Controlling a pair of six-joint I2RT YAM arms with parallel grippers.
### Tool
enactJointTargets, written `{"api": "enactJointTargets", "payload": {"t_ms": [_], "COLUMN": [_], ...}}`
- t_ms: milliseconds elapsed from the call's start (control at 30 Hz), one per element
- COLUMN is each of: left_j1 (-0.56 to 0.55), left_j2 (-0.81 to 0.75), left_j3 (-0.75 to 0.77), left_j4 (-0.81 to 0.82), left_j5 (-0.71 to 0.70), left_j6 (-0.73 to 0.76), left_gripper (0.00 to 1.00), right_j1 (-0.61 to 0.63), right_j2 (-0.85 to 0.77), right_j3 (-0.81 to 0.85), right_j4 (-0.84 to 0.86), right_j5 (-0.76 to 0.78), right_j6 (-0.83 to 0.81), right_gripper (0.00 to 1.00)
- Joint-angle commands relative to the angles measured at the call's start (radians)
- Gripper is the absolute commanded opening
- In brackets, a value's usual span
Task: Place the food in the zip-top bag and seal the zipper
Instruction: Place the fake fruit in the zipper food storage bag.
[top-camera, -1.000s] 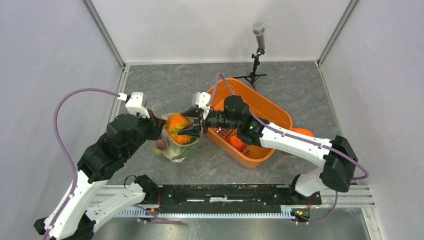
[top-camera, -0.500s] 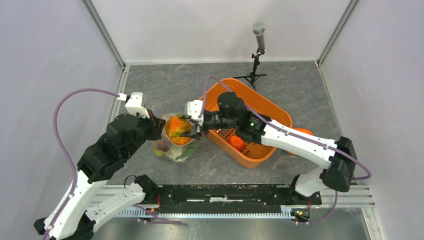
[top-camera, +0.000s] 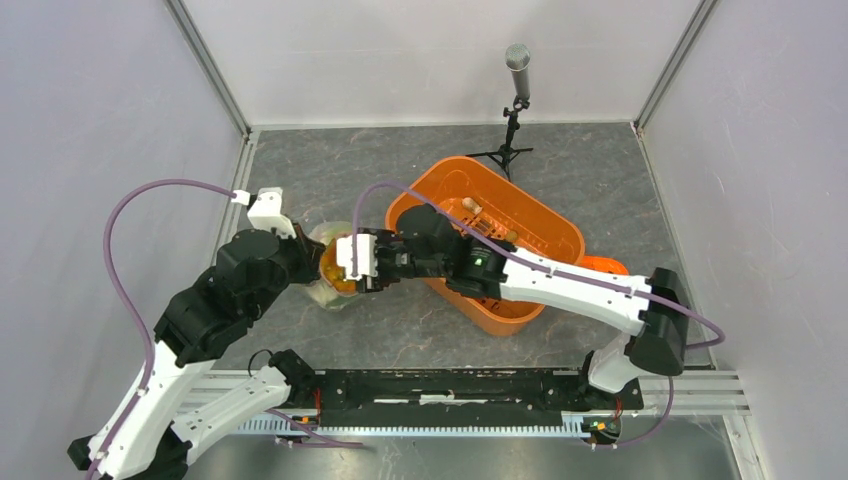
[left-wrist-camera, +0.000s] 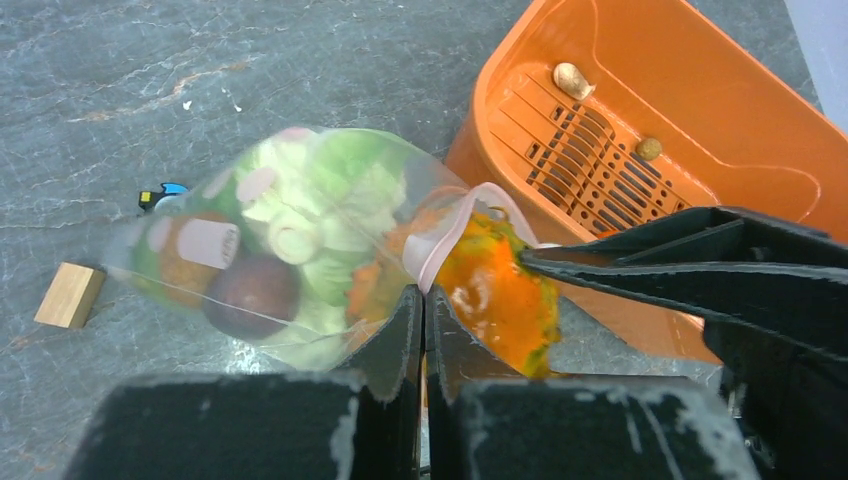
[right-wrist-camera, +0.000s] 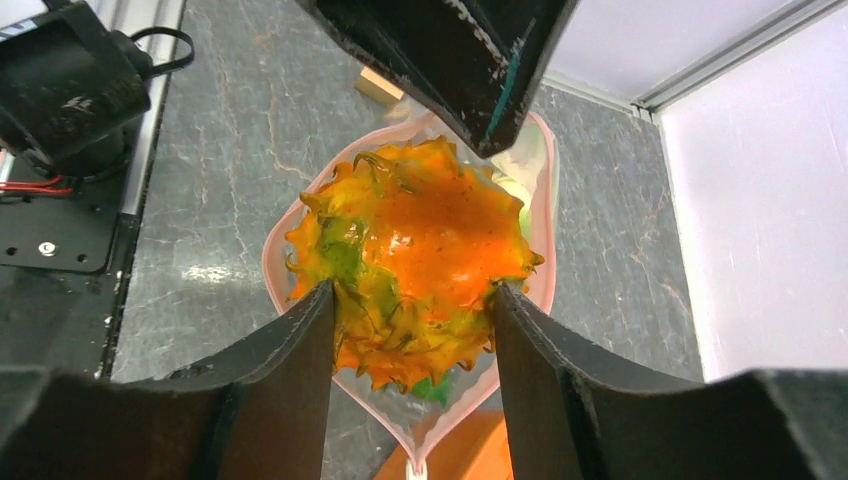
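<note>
Pineapple (right-wrist-camera: 420, 240) sits in the mouth of the zip-top bag (left-wrist-camera: 290, 225), ringed by the pink zipper (left-wrist-camera: 447, 238) and clamped by the right gripper (right-wrist-camera: 412, 292). Jaws together, the left gripper (left-wrist-camera: 421, 305) pinches the bag's rim. The bag lies on the table (left-wrist-camera: 150, 60), touching the basket (left-wrist-camera: 720, 110).

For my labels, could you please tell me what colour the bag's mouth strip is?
The strip is pale pink; right wrist view shows it best.

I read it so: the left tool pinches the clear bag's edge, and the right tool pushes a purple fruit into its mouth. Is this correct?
Not quite. The right tool holds the orange pineapple, as the right wrist view shows; the purple fruit already lies inside the zip-top bag. The left tool does pinch the bag's edge.
</note>
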Motion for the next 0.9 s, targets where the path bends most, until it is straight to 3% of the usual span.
{"api": "enactJointTargets", "payload": {"t_ms": [0, 133, 267, 500, 667, 733, 800, 867], "left_j1": [0.001, 0.001, 0.0, 0.001, 0.001, 0.001, 0.001, 0.001], "left_j2": [-0.02, -0.01, -0.034, -0.025, -0.013, -0.001, 0.012, 0.025], "left_j3": [0.084, 0.082, 0.053, 0.057, 0.067, 0.066, 0.063, 0.056], "left_j4": [0.174, 0.178, 0.23, 0.216, 0.215, 0.222, 0.239, 0.251], "left_j5": [0.037, 0.114, 0.181, 0.139, 0.134, 0.159, 0.209, 0.239], "left_j6": [-0.041, -0.066, -0.109, -0.095, -0.067, -0.06, -0.052, -0.051], "left_gripper": [0.02, 0.02, 0.02, 0.02, 0.02, 0.02, 0.02, 0.02], "right_j1": [0.024, 0.024, 0.026, -0.011, -0.134, -0.182, -0.231, -0.258], "right_j2": [0.102, 0.027, 0.056, 0.01, 0.014, 0.042, 0.087, 0.117], "right_j3": [0.059, -0.093, -0.053, -0.246, -0.384, -0.421, -0.426, -0.413], "right_j4": [-0.119, 0.187, 0.25, 0.633, 0.958, 1.111, 1.26, 1.306], "right_j5": [0.134, 0.13, 0.141, 0.053, -0.306, -0.384, -0.485, -0.546], "right_j6": [-0.037, 0.03, 0.094, 0.374, 0.739, 0.884, 1.024, 1.075], "right_gripper": [0.22, 0.28, 0.3, 0.33, 0.45, 0.51, 0.5, 0.53]}}
